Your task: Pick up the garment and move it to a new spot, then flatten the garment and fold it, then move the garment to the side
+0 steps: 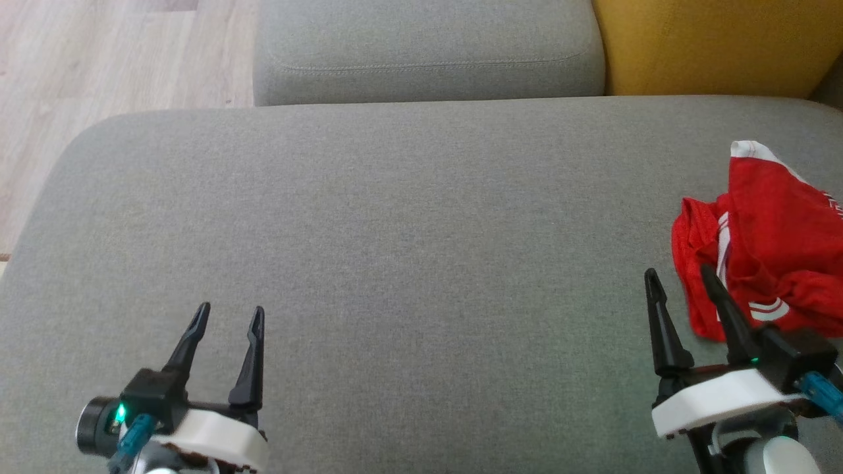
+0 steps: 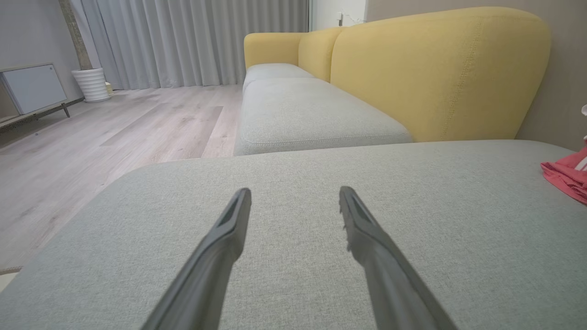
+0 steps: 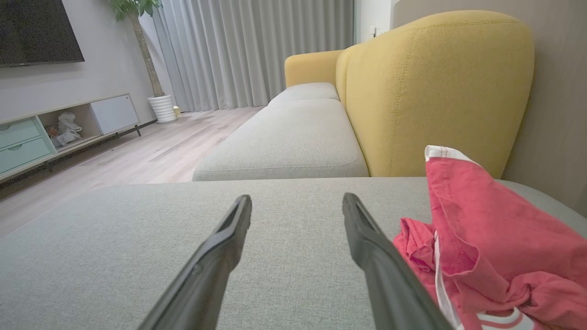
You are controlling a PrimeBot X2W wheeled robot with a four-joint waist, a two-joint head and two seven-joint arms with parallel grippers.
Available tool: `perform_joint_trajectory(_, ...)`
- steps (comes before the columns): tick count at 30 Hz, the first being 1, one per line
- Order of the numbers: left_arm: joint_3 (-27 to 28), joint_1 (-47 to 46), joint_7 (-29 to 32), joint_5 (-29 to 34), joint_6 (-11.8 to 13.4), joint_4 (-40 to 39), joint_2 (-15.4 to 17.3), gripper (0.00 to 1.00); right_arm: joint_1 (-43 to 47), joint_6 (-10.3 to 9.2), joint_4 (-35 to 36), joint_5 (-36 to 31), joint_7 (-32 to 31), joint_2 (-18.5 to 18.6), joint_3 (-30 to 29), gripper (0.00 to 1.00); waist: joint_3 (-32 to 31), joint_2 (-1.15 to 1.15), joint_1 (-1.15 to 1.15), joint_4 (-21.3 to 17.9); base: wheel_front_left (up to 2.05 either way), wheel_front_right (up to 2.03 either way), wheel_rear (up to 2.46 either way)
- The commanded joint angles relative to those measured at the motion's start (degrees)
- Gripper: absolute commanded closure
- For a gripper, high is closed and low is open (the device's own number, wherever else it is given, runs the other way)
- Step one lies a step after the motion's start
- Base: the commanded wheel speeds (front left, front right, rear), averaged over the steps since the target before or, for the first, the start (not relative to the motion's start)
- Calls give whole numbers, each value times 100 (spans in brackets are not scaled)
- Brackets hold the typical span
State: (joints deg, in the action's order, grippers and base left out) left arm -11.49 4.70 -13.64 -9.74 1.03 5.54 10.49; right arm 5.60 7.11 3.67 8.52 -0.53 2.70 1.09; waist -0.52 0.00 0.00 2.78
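The garment [image 1: 770, 243] is red with white trim and lies crumpled in a heap at the right edge of the grey sofa seat [image 1: 395, 263]. My right gripper [image 1: 679, 275] stands open just to its left, the right finger lying in front of the cloth's near edge with nothing between the fingers. In the right wrist view the garment [image 3: 495, 238] bunches up beside the right finger, right gripper [image 3: 297, 201] open. My left gripper [image 1: 230, 311] is open over bare cushion at the lower left, far from the garment. The left wrist view has the left gripper [image 2: 295, 193] open and a red corner of the garment [image 2: 568, 174] at the far right.
Behind the grey seat lies another grey cushion [image 1: 428, 52] and a yellow sofa back [image 1: 711, 46]. Wooden floor [image 1: 99, 59] runs past the seat's left edge. A low TV cabinet [image 3: 59, 128] and a white plant pot [image 3: 163, 107] stand across the room.
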Motion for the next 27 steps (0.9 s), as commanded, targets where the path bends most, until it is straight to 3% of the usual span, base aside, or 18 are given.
perform_joint_trajectory(1, 188, -169, -8, -37, 49, -220, 104, 0, -80, 37, 216, 27, -17, 18, 105, 0, 1, 0, 0, -13, 0, 0, 0)
perform_joint_trajectory(22, 112, -222, -23, -95, 144, -184, 119, 0, -70, 37, 204, 100, -9, 18, 88, 0, -25, 0, 0, 2, 0, 0, 0)
perform_joint_trajectory(23, 102, -227, -22, -103, 133, -178, 124, 100, -70, 37, 206, 110, -11, 18, 97, 100, -24, 0, 0, 5, 0, 0, 0)
perform_joint_trajectory(27, -92, 47, 9, -115, 90, 240, -50, 100, 126, -3, -263, 114, 3, -3, 19, 100, -24, 0, 0, 2, 0, 0, 0)
